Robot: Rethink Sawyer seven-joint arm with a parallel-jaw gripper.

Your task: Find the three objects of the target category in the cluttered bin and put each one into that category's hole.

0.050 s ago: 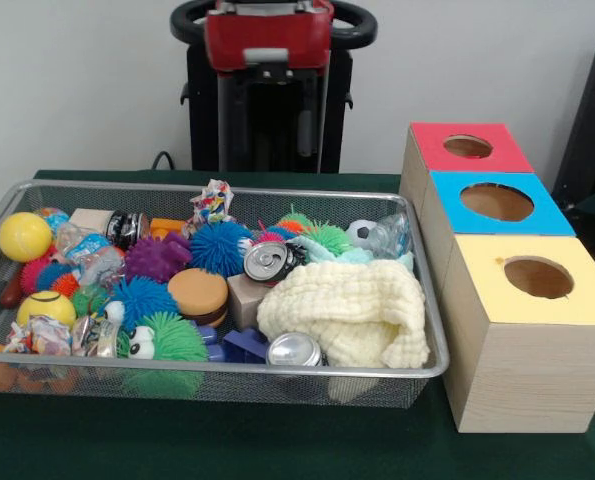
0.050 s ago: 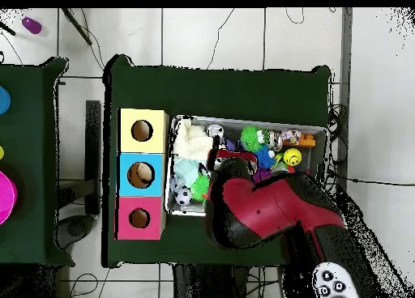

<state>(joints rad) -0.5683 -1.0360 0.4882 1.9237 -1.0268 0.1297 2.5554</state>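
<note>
A wire mesh bin (image 1: pixel 217 372) holds a heap of toys and trash. Three drink cans show in it: one in the middle (image 1: pixel 270 261), one at the front (image 1: pixel 294 350) and one at the back left (image 1: pixel 127 228). Spiky rubber balls in blue (image 1: pixel 220 246), purple (image 1: pixel 158 257) and green (image 1: pixel 329 237) lie among them. Three boxes with round holes stand beside the bin: red (image 1: pixel 468 146), blue (image 1: pixel 496 201) and yellow (image 1: pixel 538 277). My gripper (image 1: pixel 267 68) hangs high over the bin. In the overhead view the red arm (image 2: pixel 259 206) covers much of the bin (image 2: pixel 243 120).
A cream knitted cloth (image 1: pixel 349 310) fills the bin's right front. Yellow balls (image 1: pixel 24 237), a toy burger (image 1: pixel 198 295), a small football (image 1: pixel 361 232), a wooden block (image 1: pixel 247 298) and crumpled wrappers (image 1: pixel 212 202) crowd the rest. The table (image 1: pixel 277 440) has a green cover.
</note>
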